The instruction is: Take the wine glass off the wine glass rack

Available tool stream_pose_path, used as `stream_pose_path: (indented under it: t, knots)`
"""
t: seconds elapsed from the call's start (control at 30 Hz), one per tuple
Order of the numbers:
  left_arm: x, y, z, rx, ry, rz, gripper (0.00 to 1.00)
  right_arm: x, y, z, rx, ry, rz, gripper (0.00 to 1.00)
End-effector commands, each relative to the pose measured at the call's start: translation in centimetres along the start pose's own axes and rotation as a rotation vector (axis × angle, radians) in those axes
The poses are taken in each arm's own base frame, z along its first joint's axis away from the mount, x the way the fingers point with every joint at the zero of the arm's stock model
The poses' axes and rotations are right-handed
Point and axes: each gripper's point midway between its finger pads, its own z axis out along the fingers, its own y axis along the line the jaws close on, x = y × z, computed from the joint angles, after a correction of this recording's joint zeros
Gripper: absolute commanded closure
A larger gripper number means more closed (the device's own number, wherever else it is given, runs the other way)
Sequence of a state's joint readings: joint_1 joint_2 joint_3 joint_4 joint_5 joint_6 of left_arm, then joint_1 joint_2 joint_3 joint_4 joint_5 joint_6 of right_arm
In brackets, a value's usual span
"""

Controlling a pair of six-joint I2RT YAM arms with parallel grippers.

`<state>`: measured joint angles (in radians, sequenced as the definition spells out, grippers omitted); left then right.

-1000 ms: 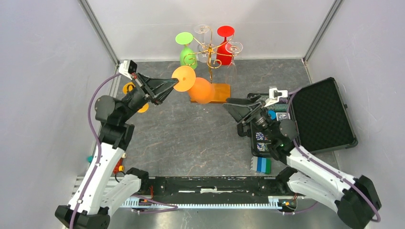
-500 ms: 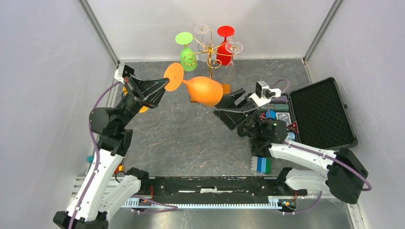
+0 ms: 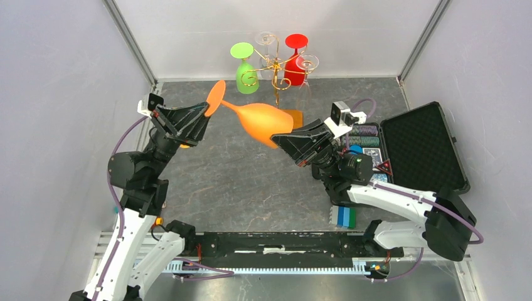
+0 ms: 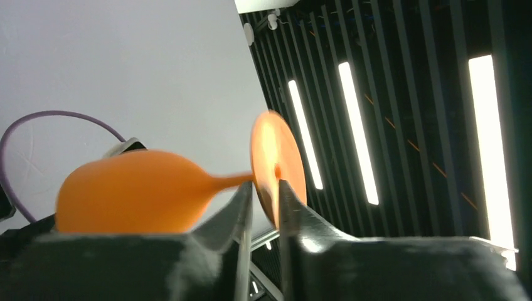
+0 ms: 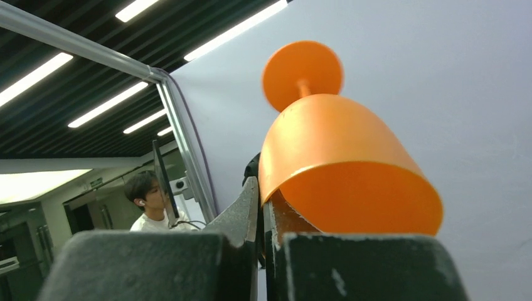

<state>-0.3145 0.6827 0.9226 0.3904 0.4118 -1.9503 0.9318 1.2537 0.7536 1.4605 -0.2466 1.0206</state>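
Observation:
An orange wine glass hangs on its side in the air between my two arms, in front of the wine glass rack. My right gripper is shut on the rim of its bowl, one finger inside and one outside. My left gripper stands open a little, and the edge of the glass's foot sits loosely between its fingers. The gold rack still carries a green glass, a red glass and two clear ones.
The rack's orange-brown base lies just behind the held glass. An open black case with chips and cards inside it sits at the right. A blue block lies near my right arm's base. Grey walls close in both sides.
My right gripper came in from the right and shut on the bowl's rim. My left gripper's jaws parted off the foot. The glass shifted slightly left and up.

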Motion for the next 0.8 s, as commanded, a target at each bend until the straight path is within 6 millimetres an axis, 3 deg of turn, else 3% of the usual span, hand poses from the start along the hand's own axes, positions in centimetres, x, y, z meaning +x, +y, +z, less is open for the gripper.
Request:
stream_pose_path:
  t: [0.0, 0.07, 0.13, 0.2, 0.33, 0.47, 0.6, 0.77]
  knots:
    - [0.0, -1.2, -0.6, 0.01, -0.052, 0.137, 0.59, -3.1, 2.9, 1.4, -0.085, -0.088, -0.135, 1.0]
    - [-0.2, -0.9, -0.8, -0.019, -0.075, 0.213, 0.32, -2.9, 1.7, 1.8, -0.025, -0.063, -0.164, 1.0]
    - [-0.5, 0.0, -1.0, -0.07, -0.089, 0.3, 0.17, -2.5, -0.3, 2.3, 0.074, -0.024, -0.18, 1.0]
    - [-0.8, 1.5, -1.4, -0.149, -0.091, 0.396, 0.1, -1.9, -2.2, 2.5, 0.171, 0.045, -0.239, 1.0]
    - [-2.8, 6.6, -4.1, -0.38, -0.124, 0.589, 0.0, -1.4, -6.8, 1.3, 0.416, 0.171, -0.371, 1.0]
    - [-6.6, 10.7, -9.2, -0.692, -0.216, 0.84, 0.0, -0.2, -10.5, 0.5, 0.573, 0.349, -0.485, 1.0]
    - [-11.5, 10.4, -14.3, -0.959, -0.411, 1.091, 0.0, 2.4, -14.5, -0.4, 0.718, 0.584, -0.558, 1.0]
    - [-14.4, 8.0, -17.0, -1.124, -0.561, 1.252, 0.0, 6.9, -18.3, -1.7, 0.821, 0.882, -0.663, 1.0]
